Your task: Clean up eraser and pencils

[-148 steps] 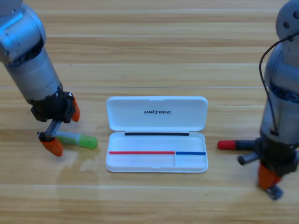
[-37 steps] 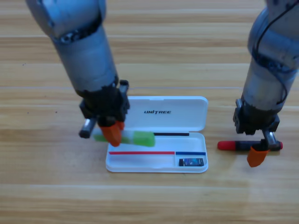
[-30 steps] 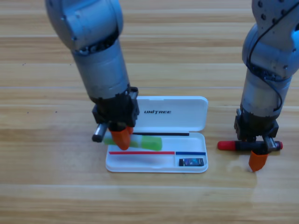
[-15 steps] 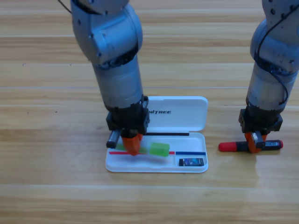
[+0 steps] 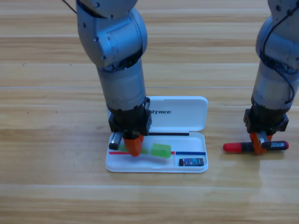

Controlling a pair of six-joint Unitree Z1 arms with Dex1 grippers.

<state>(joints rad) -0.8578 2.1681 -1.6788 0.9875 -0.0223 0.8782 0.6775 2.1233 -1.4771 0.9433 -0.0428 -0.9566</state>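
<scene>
A pale wooden table with long plank lines fills the view, seen from above. At its middle lies an open white case, lid folded back, the tray nearer the bottom edge.

The green pencil is a translucent light green stick with a brighter, blockier green end. It lies lengthwise over the case's tray, its bright end pointing toward the right side of the case. The left gripper points straight down over the left part of the case, and its orange jaws are closed around the pencil's paler end, hiding much of it.

The eraser, a small dark blue-black block, rests in the small compartment at the case's lower right corner, apart from both grippers.

The red-and-black pencil lies flat on the table to the right of the case, well clear of it, red cap end toward the case. The right gripper stands over its middle, orange jaws gripping the barrel from both sides.
</scene>
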